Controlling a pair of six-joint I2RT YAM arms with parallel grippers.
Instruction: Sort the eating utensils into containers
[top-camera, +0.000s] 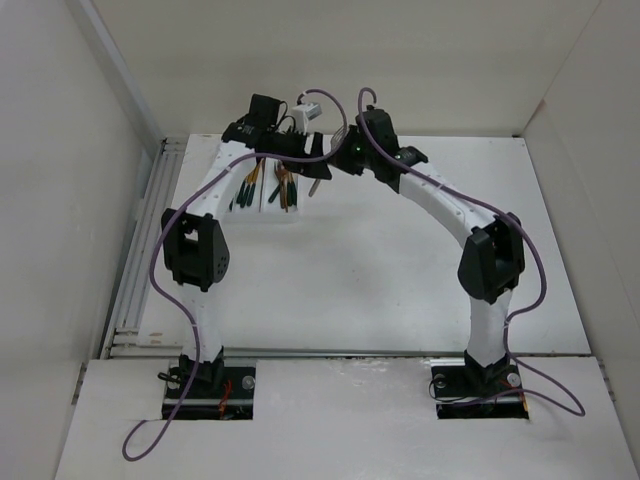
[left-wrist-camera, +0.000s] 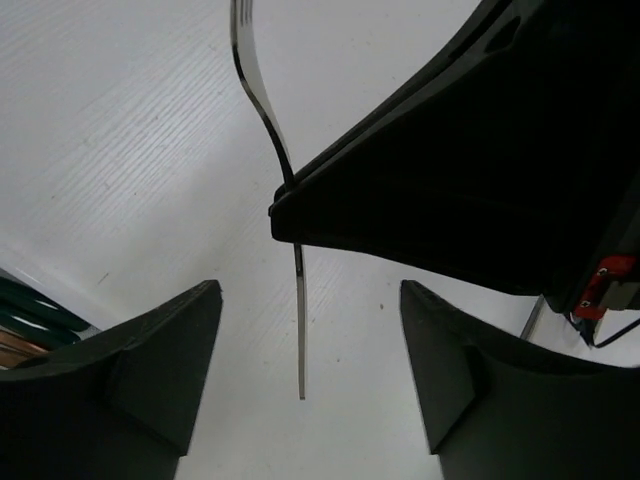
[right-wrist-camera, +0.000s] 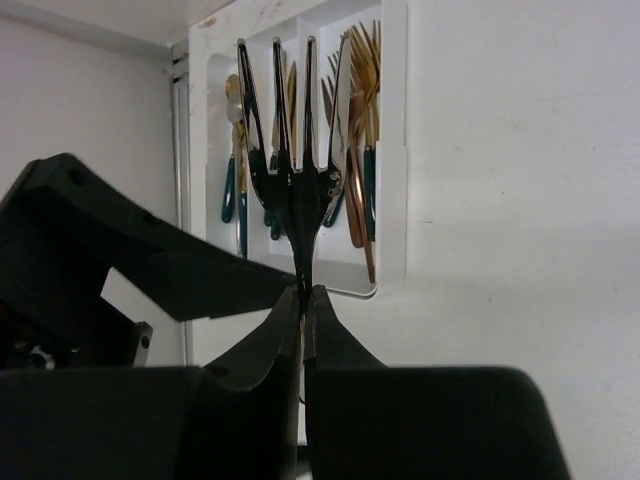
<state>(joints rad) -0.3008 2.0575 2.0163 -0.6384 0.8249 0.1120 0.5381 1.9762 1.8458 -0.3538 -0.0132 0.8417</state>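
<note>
Right wrist: right end effector (right-wrist-camera: 303, 294) pinches silver fork (right-wrist-camera: 296, 190).

1. The worktop (top-camera: 380, 290) is plain white and matt, boxed in by white walls on 3 sides.
2. A shallow white tray (right-wrist-camera: 393, 200) with 3 long compartments lies flat on it.
3. The tray sits at the far left, close to the back wall.
</note>
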